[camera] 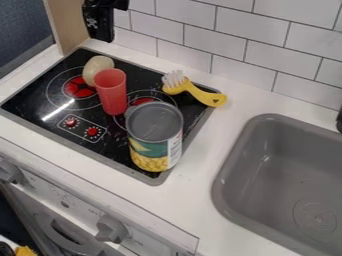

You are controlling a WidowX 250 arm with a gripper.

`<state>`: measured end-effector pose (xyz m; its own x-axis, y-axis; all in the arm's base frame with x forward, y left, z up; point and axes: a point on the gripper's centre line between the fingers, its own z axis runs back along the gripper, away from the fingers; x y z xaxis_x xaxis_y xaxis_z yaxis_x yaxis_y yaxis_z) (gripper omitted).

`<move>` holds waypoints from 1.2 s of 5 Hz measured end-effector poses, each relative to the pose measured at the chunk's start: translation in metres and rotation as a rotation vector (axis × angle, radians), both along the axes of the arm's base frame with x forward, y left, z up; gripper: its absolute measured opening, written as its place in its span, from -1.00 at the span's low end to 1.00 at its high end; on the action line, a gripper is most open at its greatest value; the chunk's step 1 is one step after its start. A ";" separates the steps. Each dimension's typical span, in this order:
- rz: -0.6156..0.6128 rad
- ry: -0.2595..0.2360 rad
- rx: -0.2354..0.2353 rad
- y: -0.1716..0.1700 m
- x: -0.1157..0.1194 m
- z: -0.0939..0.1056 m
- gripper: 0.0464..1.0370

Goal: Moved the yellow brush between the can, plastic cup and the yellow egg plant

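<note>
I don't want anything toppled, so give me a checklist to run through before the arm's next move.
1. Yellow brush with pale bristles between the other three things: not ok, it lies at the back right edge of the black glass cooktop.
2. Tall red plastic cup upright: ok.
3. Large cylindrical can with a fruit label upright: ok.
4. Pale yellow, egg-shaped eggplant apart from the cup: cannot tell, they overlap in view.
5. Black gripper away from the brush: ok, upper left.

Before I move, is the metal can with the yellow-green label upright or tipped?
Upright: the can stands on the black glass stovetop, grey round end up.
</note>
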<state>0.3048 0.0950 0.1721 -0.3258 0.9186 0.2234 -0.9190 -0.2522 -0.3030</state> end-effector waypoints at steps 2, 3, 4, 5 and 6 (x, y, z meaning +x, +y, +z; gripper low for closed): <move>-0.057 0.092 -0.042 -0.020 0.011 -0.031 0.93; -0.100 0.095 -0.030 -0.039 0.026 -0.036 0.93; -0.130 0.099 -0.033 -0.058 0.039 -0.047 0.93; -0.158 0.162 -0.028 -0.072 0.051 -0.070 0.93; -0.177 0.199 -0.050 -0.077 0.056 -0.089 0.93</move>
